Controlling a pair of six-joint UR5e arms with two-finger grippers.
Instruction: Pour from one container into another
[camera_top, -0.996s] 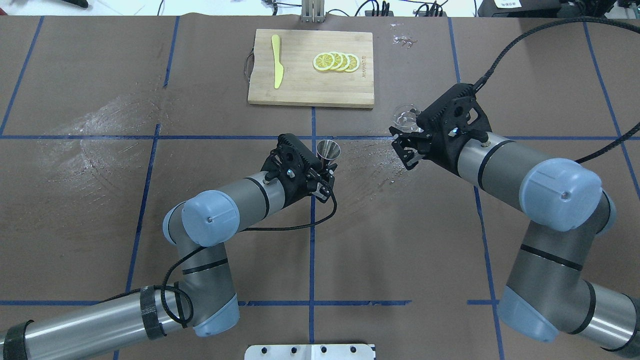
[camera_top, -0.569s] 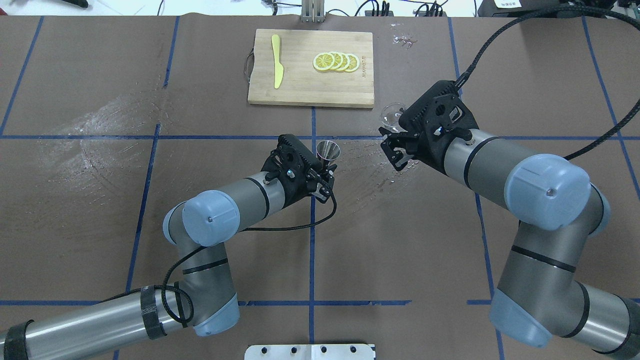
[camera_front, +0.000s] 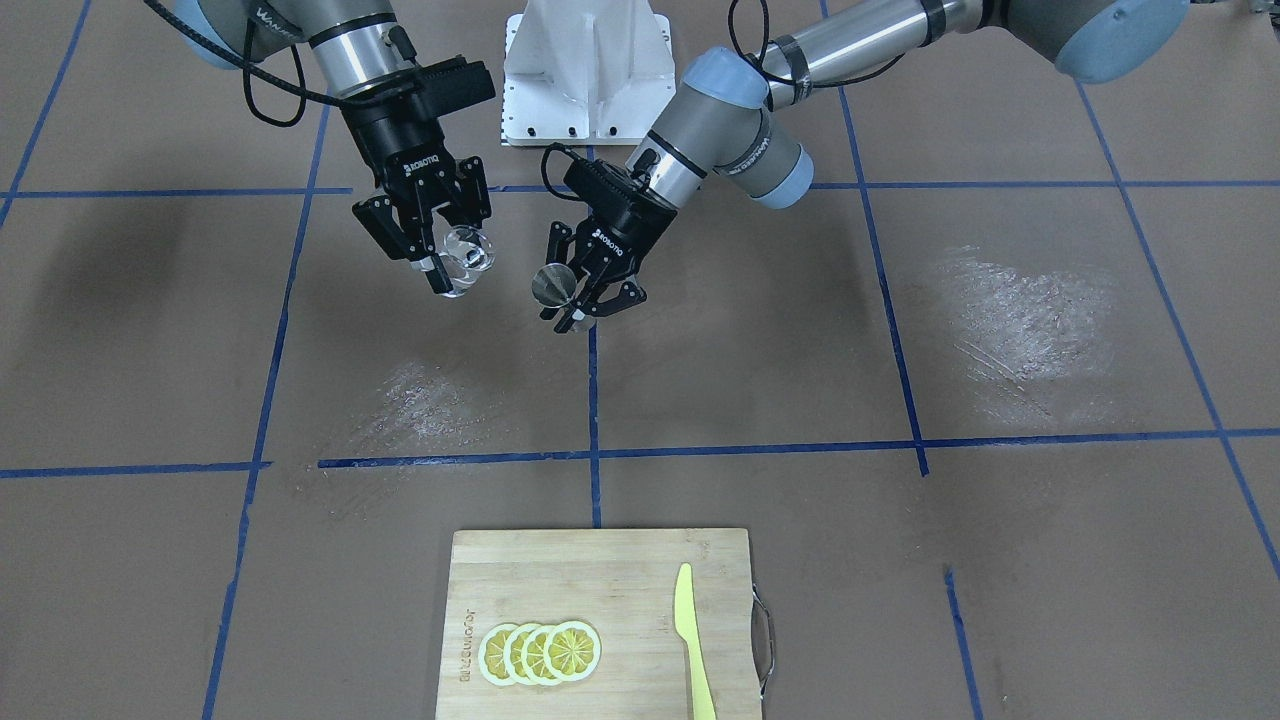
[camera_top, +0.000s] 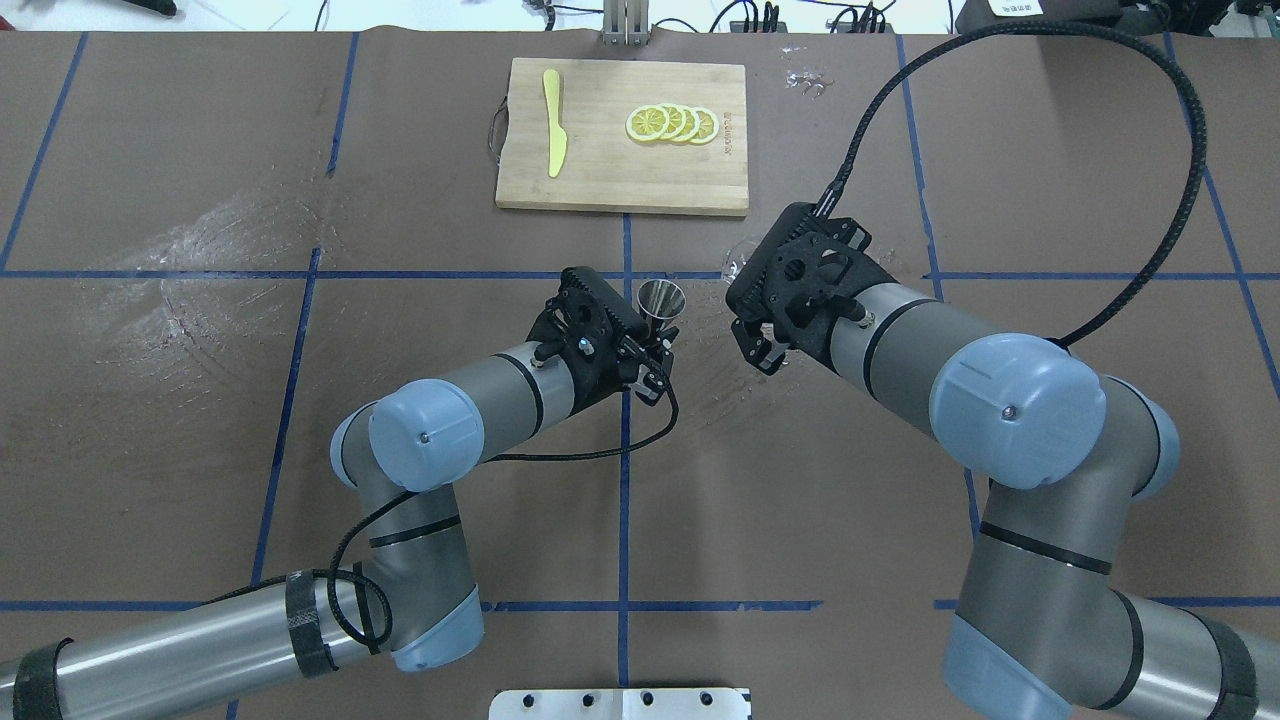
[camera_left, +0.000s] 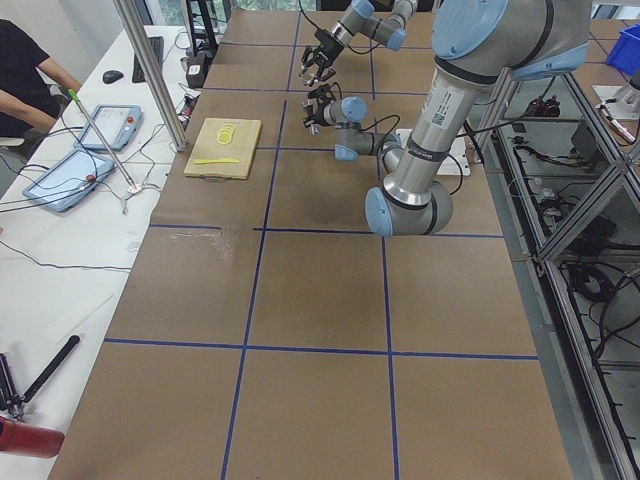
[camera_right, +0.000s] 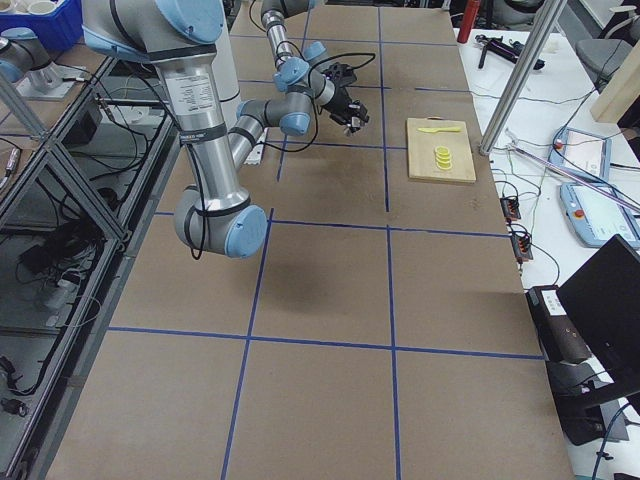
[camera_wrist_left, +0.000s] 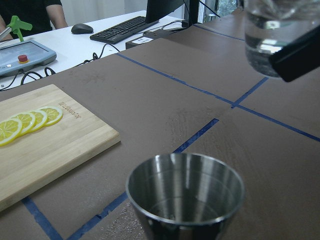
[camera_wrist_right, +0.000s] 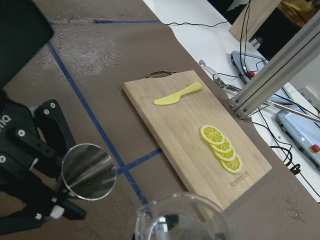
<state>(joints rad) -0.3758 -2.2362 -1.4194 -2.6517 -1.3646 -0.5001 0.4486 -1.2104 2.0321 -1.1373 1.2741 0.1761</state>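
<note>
My left gripper (camera_top: 656, 352) (camera_front: 588, 308) is shut on the grey steel jigger (camera_top: 661, 298) (camera_front: 553, 284) (camera_wrist_left: 185, 192) (camera_wrist_right: 88, 171), held upright near the table's middle with its open cup up. My right gripper (camera_top: 747, 312) (camera_front: 457, 266) is shut on the small clear glass (camera_front: 467, 256) (camera_wrist_left: 272, 35) (camera_wrist_right: 182, 220), which has clear liquid in it. The glass hangs a short way to the jigger's right and higher, not touching it. In the overhead view only a sliver of the glass (camera_top: 736, 264) shows past the gripper.
A wooden cutting board (camera_top: 620, 175) lies at the far middle with lemon slices (camera_top: 672, 124) and a yellow knife (camera_top: 553, 122). Wet smears (camera_top: 240, 240) mark the brown mat. A person (camera_left: 25, 60) sits at a side desk.
My right arm has carried the glass leftward and nearer, from well right of the jigger to close beside it. The left gripper and jigger have barely moved.
</note>
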